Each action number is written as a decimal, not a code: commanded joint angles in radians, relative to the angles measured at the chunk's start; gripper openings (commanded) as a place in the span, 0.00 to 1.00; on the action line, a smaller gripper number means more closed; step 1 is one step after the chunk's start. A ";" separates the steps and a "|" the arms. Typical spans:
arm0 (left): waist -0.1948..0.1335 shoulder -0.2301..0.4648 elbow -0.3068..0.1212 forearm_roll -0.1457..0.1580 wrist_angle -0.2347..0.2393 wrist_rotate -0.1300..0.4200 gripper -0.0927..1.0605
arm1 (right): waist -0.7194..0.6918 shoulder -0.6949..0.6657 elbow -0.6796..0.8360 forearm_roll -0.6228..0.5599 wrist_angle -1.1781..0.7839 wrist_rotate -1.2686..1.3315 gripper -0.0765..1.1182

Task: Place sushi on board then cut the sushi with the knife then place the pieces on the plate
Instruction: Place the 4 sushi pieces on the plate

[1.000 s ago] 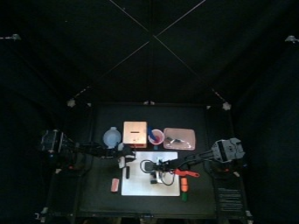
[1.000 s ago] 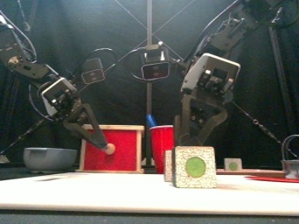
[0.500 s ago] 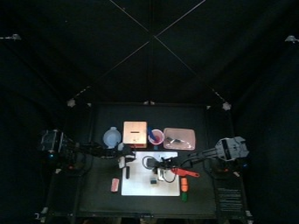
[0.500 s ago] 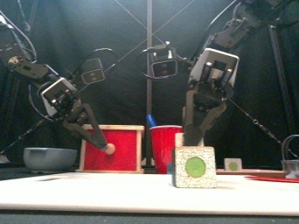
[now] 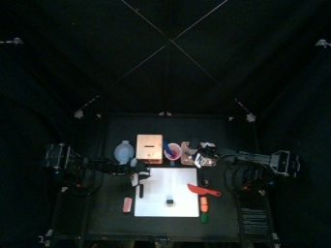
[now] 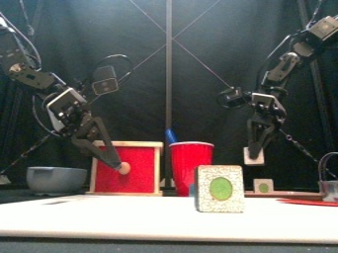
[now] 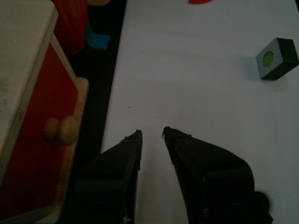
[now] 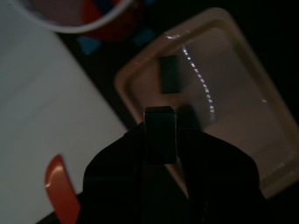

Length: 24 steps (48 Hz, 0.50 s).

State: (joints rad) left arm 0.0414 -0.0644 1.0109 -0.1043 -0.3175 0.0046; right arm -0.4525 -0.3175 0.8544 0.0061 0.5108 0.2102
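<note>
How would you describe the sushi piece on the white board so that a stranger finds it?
Find the white cutting board at the table's front, before the red cup. On it stands the sushi piece, a small block. Unlike the flat red knife lying near it, it is upright and shows a pale face with a green oval.

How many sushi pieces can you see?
3. One piece stands on the white board; a second piece lies in the pink tray; a third piece seems clamped in the right gripper over the tray. Others may be hidden.
</note>
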 commanded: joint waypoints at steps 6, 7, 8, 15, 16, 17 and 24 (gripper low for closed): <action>0.003 -0.003 -0.017 0.000 -0.005 -0.003 0.68 | -0.110 -0.023 0.035 -0.048 0.023 -0.002 0.52; 0.003 -0.003 -0.018 0.000 -0.003 -0.003 0.68 | -0.110 -0.017 0.038 -0.049 0.023 -0.002 0.52; 0.003 -0.005 -0.018 0.000 -0.003 -0.003 0.68 | -0.112 -0.011 0.040 -0.051 0.023 -0.002 0.52; 0.003 -0.003 -0.021 0.000 -0.005 -0.003 0.68 | -0.124 0.048 0.054 -0.060 0.023 -0.002 0.53; 0.003 -0.003 -0.021 0.000 -0.005 -0.003 0.68 | -0.126 0.054 0.055 -0.061 0.023 -0.002 0.54; 0.003 -0.002 -0.023 0.000 -0.005 -0.005 0.68 | -0.127 0.061 0.057 -0.064 0.021 -0.002 0.55; 0.002 -0.002 -0.021 -0.002 -0.005 -0.006 0.68 | -0.135 0.106 0.069 -0.078 0.020 -0.002 0.64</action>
State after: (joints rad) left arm 0.0414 -0.0629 1.0078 -0.1043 -0.3175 0.0000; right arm -0.5814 -0.2132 0.9281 -0.0675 0.5354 0.2102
